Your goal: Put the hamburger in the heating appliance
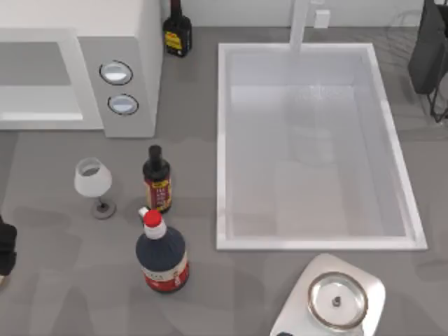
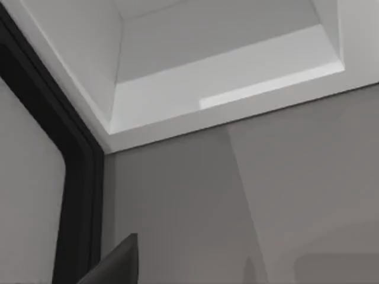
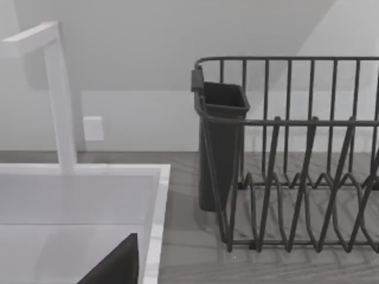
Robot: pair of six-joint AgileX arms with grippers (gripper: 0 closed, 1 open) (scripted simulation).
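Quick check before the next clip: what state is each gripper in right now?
Left gripper: at the table's left edge, cannot be told.
Right gripper: near the sink and dish rack, cannot be told.

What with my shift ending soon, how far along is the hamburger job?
Done: the microwave stands open, its cavity facing the left wrist camera.
In hand: the left gripper sits at the table's left edge; the cavity floor in view is bare.
Left: getting the hamburger inside; I cannot tell where it is.
The right gripper is parked far right.
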